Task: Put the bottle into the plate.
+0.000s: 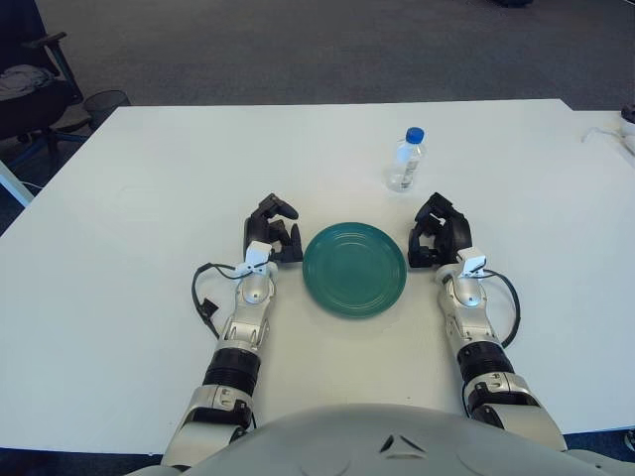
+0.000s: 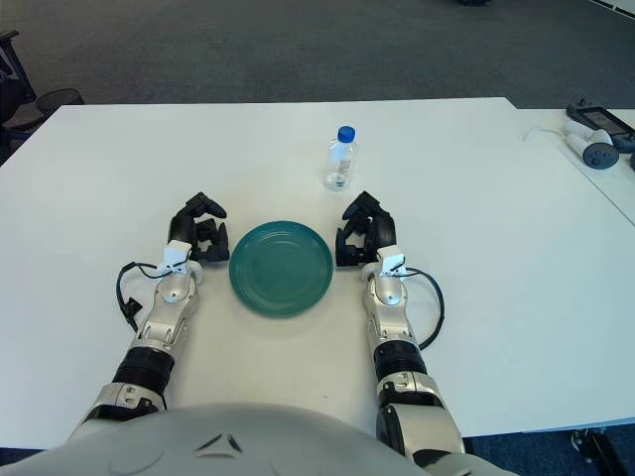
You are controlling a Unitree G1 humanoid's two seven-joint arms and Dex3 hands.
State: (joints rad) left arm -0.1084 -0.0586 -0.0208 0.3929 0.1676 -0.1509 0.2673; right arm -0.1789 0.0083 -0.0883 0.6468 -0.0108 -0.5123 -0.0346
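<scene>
On the white table (image 1: 119, 218), my curled, empty right hand (image 1: 438, 232) flanks the round green plate (image 1: 354, 269); I should reach forward, gripping the upright clear blue-capped plastic bottle (image 1: 407, 160) mid-body.

On the surface (image 1: 119, 248) the plate (image 1: 354, 269) lies near the robot, between the left hand (image 1: 272, 236) just beside its left rim and the right hand (image 1: 438, 234) just beside its right rim. The water bottle (image 1: 406, 160) stands upright behind the plate, toward its right, apart from both hands.
</scene>
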